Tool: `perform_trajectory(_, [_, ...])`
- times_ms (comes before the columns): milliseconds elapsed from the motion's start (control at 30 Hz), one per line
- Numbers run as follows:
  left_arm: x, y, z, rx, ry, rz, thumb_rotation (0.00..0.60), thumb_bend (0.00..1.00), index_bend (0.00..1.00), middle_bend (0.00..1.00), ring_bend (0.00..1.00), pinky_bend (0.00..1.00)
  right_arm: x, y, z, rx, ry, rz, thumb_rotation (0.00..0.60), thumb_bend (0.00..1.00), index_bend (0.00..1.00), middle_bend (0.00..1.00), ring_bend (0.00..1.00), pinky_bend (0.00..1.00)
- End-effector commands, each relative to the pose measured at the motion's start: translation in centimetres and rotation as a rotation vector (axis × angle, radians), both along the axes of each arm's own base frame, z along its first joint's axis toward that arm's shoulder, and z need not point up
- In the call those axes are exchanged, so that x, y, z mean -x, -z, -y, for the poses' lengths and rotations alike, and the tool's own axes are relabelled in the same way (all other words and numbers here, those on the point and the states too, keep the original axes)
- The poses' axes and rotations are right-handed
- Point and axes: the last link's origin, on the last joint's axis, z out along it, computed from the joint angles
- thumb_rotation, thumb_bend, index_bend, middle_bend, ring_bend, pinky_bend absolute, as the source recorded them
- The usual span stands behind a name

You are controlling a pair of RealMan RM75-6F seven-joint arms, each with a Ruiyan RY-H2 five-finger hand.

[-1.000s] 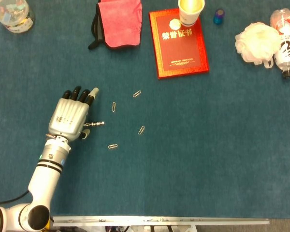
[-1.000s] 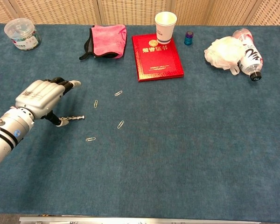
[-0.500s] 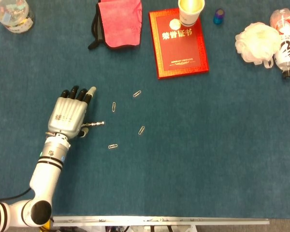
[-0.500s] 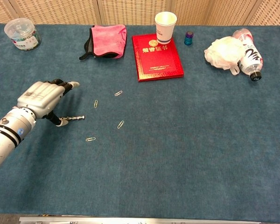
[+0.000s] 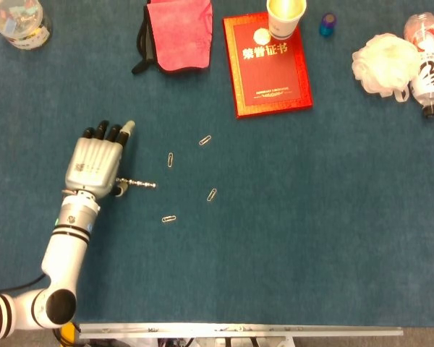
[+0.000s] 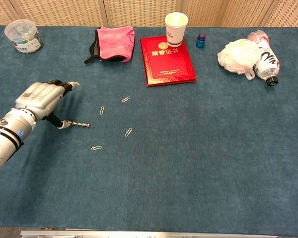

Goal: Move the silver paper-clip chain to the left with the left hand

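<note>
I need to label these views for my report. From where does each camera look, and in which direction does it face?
Head view: sits high, faces almost straight down on the table; shows the left hand and its arm.
Chest view: sits lower at the near edge, faces forward toward the panelled wall; shows the same hand.
Both share the paper-clip chain, the red booklet and the cup.

The table [image 5: 289, 238] is covered in deep teal-blue felt. Far across it lie a pink cloth [image 5: 179, 32] edged in black, a red booklet [image 5: 269, 72] with gold lettering, a cream paper cup [image 5: 285, 16], a small blue bottle [image 5: 328, 24] and a white mesh puff [image 5: 380, 65]. The left hand [image 5: 95, 165] is silver-grey with black fingers; the paper-clip chain [image 5: 139, 184] is silver.
</note>
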Motion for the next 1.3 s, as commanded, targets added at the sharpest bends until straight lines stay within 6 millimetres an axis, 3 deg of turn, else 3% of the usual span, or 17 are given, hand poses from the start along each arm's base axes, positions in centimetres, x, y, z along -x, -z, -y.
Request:
perform_trajectory(33, [0.0, -0.3, -0.7, -0.012, -0.003, -0.002, 0.6, 0.15, 0.08, 0.18, 0.1, 0.19, 0.0, 0.0, 0.0, -0.002, 0.0, -0.001, 0.6, 0.97, 0.49, 0.43, 0.37, 0.44])
perform_trajectory(300, [-0.4, -1.0, 0.1, -0.007, 0.016, -0.003, 0.6, 0.15, 0.13, 0.18, 0.1, 0.19, 0.1, 0.0, 0.0, -0.004, 0.002, -0.001, 0.6, 0.97, 0.49, 0.43, 0.37, 0.44])
perform_trajectory(467, [-0.9, -1.2, 1.0, 0.024, 0.043, -0.015, 0.6, 0.15, 0.34, 0.18, 0.1, 0.19, 0.1, 0.0, -0.1, -0.001, -0.001, -0.001, 0.6, 0.97, 0.49, 0.43, 0.37, 0.44])
perform_trajectory(633, [-1.2, -0.9, 1.3, 0.04, 0.058, -0.042, 0.6, 0.18, 0.43, 0.17, 0.1, 0.19, 0.0, 0.0, -0.2, 0.001, -0.003, -0.001, 0.6, 0.97, 0.49, 0.43, 0.37, 0.44])
perform_trajectory(833, [-1.1, -0.4, 0.9, 0.045, 0.051, -0.052, 0.6, 0.25, 0.48, 0.17, 0.1, 0.19, 0.0, -0.1, -0.2, -0.001, -0.004, 0.0, 0.6, 0.97, 0.49, 0.43, 0.37, 0.44])
perform_trajectory(1300, [-1.1, 0.5, 0.5, 0.066, 0.047, -0.067, 0.6, 0.25, 0.48, 0.17, 0.1, 0.19, 0.1, -0.1, -0.1, -0.001, -0.001, 0.002, 0.6, 0.97, 0.49, 0.43, 0.37, 0.44])
